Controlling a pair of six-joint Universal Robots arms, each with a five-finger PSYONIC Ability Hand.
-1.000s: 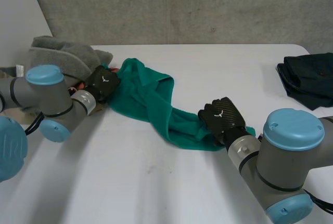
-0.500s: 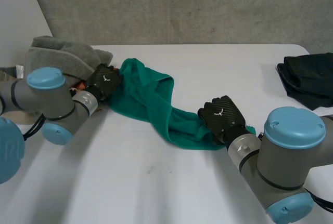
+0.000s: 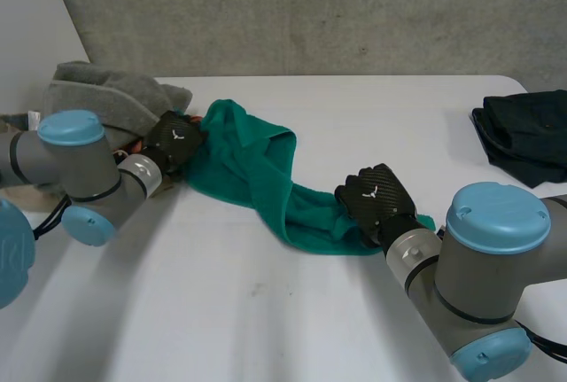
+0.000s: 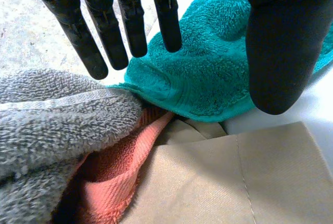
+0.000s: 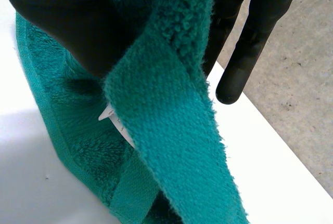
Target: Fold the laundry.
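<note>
White table [image 3: 266, 311], step looks like spreading the teal towel [image 3: 257, 169]: right hand [image 3: 376, 200] pinches one end's hem, left hand [image 3: 173, 141] hovers straight-fingered over the other corner by the grey towel [image 3: 106, 94] (grasping nothing), so next it should clamp there.

Grey tubular arms [image 3: 89, 169] carry round light-blue caps [image 3: 500, 214]; left hand [image 3: 174, 141] and right hand [image 3: 376, 198] are black, each with a small white mark.

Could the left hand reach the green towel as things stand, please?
Probably yes: the open left hand hangs right over the green towel, with nothing between them; the grey towel lies beside it.
</note>
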